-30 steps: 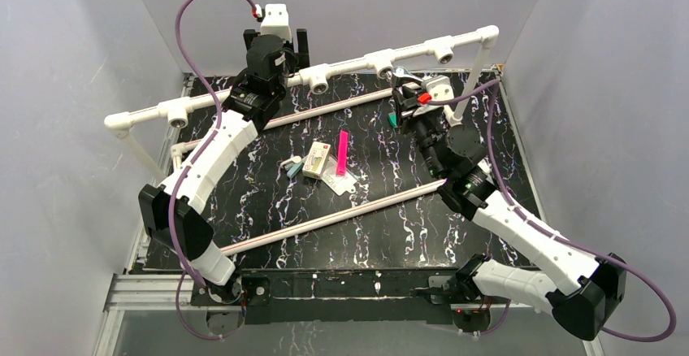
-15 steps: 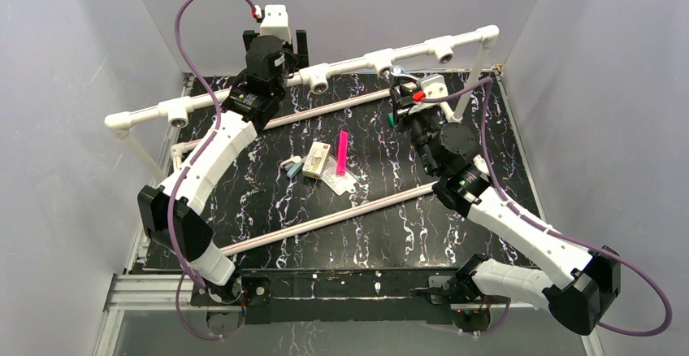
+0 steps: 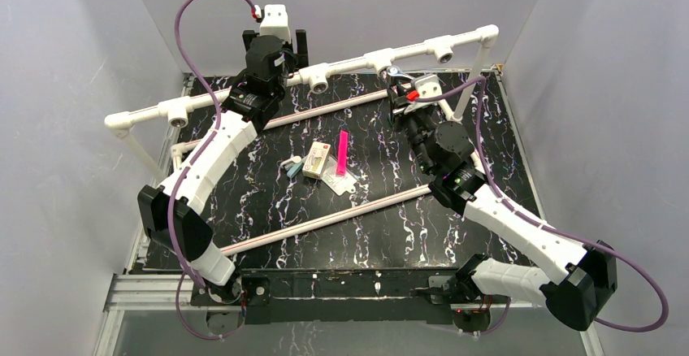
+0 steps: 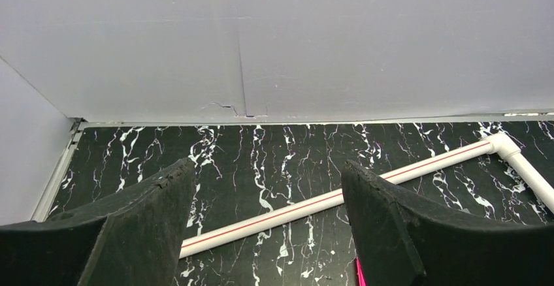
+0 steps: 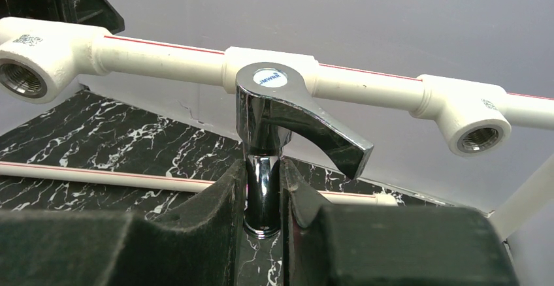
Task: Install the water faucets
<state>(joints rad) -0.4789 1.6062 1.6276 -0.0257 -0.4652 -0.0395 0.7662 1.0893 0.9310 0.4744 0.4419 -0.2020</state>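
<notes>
The right wrist view showed what the top view could not. The faucet [image 5: 274,123] was polished chrome, with a round cap bearing a blue-and-white label and a flat lever sloping down to the right. The right pincer [image 5: 262,191] was clenched on its narrow stem, with matte black pads pressed to either side. It held the faucet upright just in front of the middle socket [image 5: 271,61] of the raised white pipe [image 5: 163,61]; whether they touched could not be told. From above, the faucet was only a small silvery glint. The left wrist view showed the left pincer [image 4: 268,194] released, its rough black fingers wide apart above the black, white-veined desk [image 4: 281,149] and a thin red-striped pipe [image 4: 313,204].
</notes>
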